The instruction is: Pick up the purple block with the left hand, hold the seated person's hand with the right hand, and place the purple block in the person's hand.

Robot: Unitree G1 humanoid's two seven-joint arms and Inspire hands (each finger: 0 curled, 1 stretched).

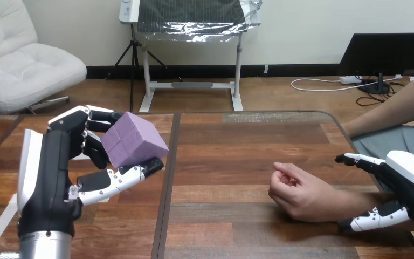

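Note:
My left hand (59, 162) is raised over the table's left side and is shut on the purple block (133, 139), which is pinched between its thumb below and its fingers above. The person's hand (302, 194) rests on the table at the right, loosely curled, with the forearm running off to the right edge. My right hand (409, 186) is around the person's wrist: its fingers (358, 159) reach over the far side and its thumb (377, 217) lies on the near side, loosely straddling it. Whether they press on the wrist I cannot tell.
The wooden table (237, 156) has a dark seam (167, 178) running front to back beside the block. Its far edge and rounded far right corner (329, 116) lie beyond the person's hand.

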